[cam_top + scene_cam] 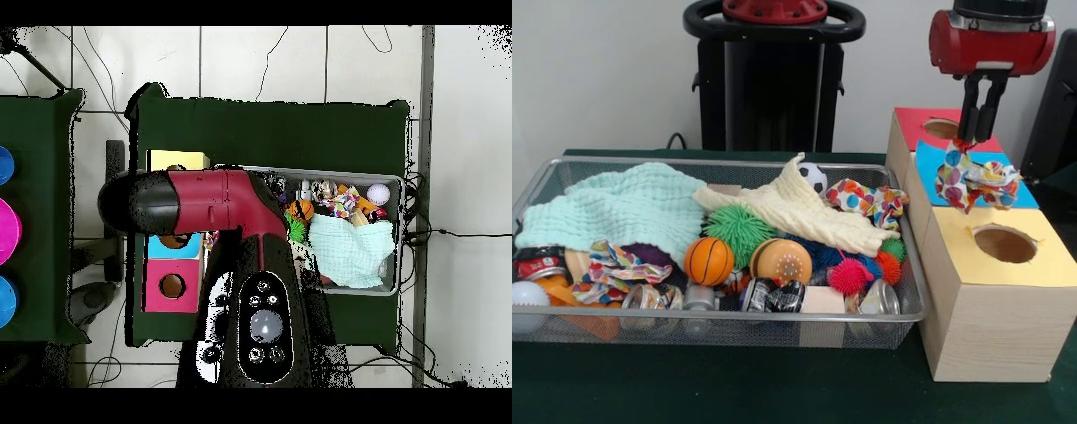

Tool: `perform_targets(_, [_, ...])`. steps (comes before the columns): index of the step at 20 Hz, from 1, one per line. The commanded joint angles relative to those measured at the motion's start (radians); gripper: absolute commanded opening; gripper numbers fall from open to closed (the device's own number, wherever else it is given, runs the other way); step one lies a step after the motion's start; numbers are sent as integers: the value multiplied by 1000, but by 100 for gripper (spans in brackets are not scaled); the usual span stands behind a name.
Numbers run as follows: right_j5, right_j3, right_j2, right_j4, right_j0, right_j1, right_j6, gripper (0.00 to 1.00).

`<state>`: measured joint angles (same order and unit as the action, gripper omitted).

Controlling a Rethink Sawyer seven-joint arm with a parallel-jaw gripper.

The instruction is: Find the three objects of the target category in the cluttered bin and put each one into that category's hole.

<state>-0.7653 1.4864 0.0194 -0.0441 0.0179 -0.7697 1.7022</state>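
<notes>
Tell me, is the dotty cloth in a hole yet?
No. The cloth hangs from the shut gripper, above the blue box.

Even bright light, soft shadows, slight blur, no glare.

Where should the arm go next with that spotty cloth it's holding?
Probably sideways toward the yellow-topped box's hole. The gripper holds the polka-dot cloth dangling above the blue-topped box, not above the yellow-topped one, so letting go now would likely miss.

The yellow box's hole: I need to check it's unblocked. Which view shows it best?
The front view: the hole in the yellow box lies open, with the gripper holding a polka-dot cloth behind it. Overhead, the arm covers it.
</notes>
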Motion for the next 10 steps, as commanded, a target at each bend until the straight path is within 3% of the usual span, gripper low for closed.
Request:
perform_targets(1, [-16,-33,-4,31,1,32,216,0])
perform_targets(10, [-37,-70,-14,43,-12,49,222,0])
